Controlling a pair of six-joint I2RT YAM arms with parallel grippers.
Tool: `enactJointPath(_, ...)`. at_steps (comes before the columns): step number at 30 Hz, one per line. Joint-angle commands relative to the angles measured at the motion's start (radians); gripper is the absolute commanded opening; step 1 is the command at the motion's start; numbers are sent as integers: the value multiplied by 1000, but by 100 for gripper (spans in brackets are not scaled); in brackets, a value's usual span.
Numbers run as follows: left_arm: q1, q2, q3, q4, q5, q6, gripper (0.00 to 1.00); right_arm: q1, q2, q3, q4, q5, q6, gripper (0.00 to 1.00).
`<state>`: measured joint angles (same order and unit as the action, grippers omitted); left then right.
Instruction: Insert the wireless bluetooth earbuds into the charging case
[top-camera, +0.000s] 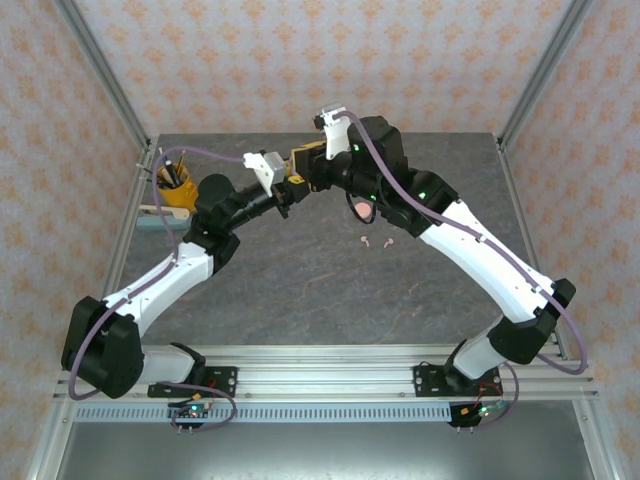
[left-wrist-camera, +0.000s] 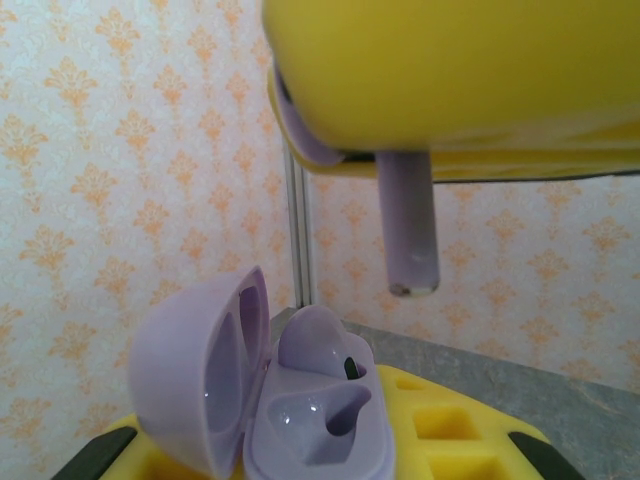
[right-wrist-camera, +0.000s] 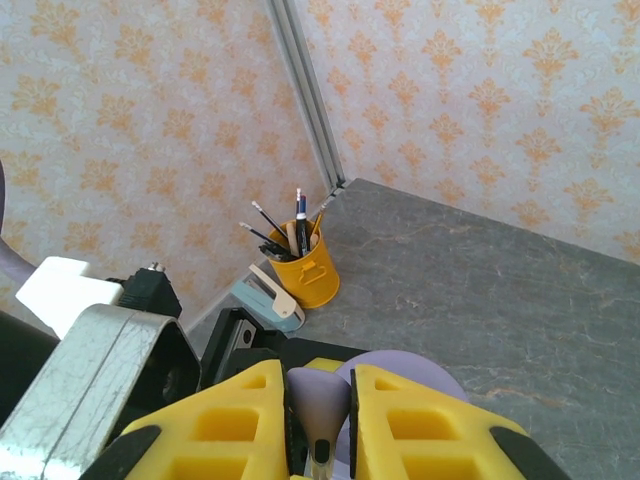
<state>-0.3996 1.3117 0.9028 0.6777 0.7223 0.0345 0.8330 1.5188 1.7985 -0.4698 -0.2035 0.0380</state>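
Note:
My left gripper (left-wrist-camera: 310, 455) is shut on an open lilac charging case (left-wrist-camera: 300, 420), whose lid (left-wrist-camera: 195, 375) is swung to the left. One lilac earbud (left-wrist-camera: 315, 345) sits in the far socket; the near socket (left-wrist-camera: 345, 410) is hollow. Right above it my right gripper (right-wrist-camera: 320, 425) is shut on a second lilac earbud (right-wrist-camera: 320, 395), its stem (left-wrist-camera: 408, 225) pointing down over the case without touching it. From above, both grippers meet at mid-back of the table, the left (top-camera: 293, 187) under the right (top-camera: 305, 162). Two pink earbuds (top-camera: 376, 243) lie on the table.
A pink case (top-camera: 360, 208) is partly hidden under the right arm. A yellow pencil cup (right-wrist-camera: 305, 265) and a blue-and-cream stapler (right-wrist-camera: 268, 295) stand at the back left corner beside the frame post (right-wrist-camera: 305, 90). The grey table (top-camera: 330, 290) lies in front of the arms.

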Motion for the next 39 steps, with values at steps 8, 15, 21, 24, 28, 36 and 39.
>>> enactJointPath(8, -2, -15, 37, 25, 14, 6, 0, -1, -21, -46, 29, 22, -33, 19)
enactJointPath(15, -2, -22, 39, 20, 22, 5, 0, -2, -13, -59, 36, 54, -39, 19)
enactJointPath(21, -4, -23, 34, 16, 26, 5, 0, -5, -12, -46, 45, 55, -33, 18)
enactJointPath(24, -4, -22, 30, 17, 25, 4, 0, -5, -12, -30, 43, 45, -27, 18)
enactJointPath(28, -4, -21, 30, 17, 25, 4, 0, -5, -12, -10, 44, 32, -21, 18)
enactJointPath(36, -4, -25, 27, 20, 25, 2, 0, -5, -13, -5, 44, 35, -19, 18)
enactJointPath(39, -4, -28, 27, 23, 26, 1, 0, -5, -8, -10, 40, 43, -22, 18)
